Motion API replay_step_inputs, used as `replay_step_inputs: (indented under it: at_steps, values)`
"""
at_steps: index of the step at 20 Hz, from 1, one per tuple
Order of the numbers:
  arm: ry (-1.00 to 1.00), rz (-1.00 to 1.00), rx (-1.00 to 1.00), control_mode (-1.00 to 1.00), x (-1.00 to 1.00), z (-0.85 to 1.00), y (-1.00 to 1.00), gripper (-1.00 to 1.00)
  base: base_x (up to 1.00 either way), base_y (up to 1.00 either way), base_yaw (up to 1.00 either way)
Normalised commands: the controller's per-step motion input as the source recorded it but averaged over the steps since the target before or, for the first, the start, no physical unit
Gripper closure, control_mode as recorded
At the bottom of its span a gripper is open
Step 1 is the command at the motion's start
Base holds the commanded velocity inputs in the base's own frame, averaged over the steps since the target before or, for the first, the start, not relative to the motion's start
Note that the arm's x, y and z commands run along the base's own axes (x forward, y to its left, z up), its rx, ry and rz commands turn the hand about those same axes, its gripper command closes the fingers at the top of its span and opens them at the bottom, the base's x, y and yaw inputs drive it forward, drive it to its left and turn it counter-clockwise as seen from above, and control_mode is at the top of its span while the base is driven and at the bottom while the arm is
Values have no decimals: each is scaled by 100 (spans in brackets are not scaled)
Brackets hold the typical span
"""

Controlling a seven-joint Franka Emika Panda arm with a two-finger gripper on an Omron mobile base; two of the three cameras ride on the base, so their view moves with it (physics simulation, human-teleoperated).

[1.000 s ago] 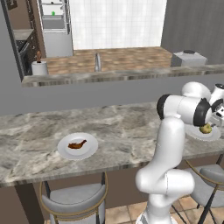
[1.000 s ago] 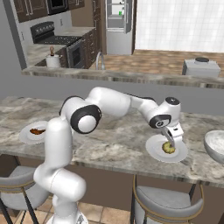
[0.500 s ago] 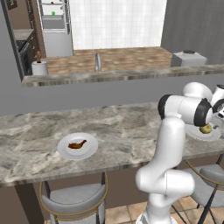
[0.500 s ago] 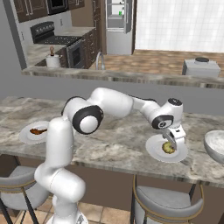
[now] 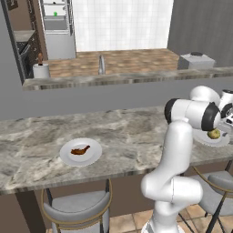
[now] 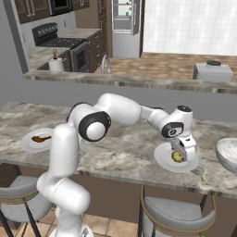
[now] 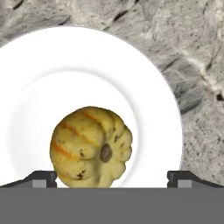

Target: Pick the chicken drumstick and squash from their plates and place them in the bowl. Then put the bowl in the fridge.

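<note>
Clearly spread, the dark two-finger gripper (image 7: 112,179) straddles the ribbed yellow squash (image 7: 91,147) on its round white plate (image 7: 144,94); off-centre closing could roll it aside.

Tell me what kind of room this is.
A rendered home kitchen, most likely: a marble counter with bar stools in front, a stove and an open fridge behind.

No legible text, label, brand mark, number or sign appears in any view. The surfaces that show, including the plates, the bench top and the appliance fronts, carry no readable markings.
</note>
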Motion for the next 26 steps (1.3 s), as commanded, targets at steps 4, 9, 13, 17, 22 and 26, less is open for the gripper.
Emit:
replay_step_inputs:
  at_steps: [4,9,13,17,22,26]
  values:
    - [0,0,0,-100,13,-7,0,-100,0,0,0]
    - [0,0,0,-100,7,-7,0,-100,0,0,0]
    - [0,1,0,-100,5,-7,0,-100,0,0,0]
    - [0,0,0,-100,0,-12,0,-100,0,0,0]
    - [0,0,1,-100,4,-12,0,-100,0,0,0]
    - [0,0,0,-100,7,-9,0,-100,0,0,0]
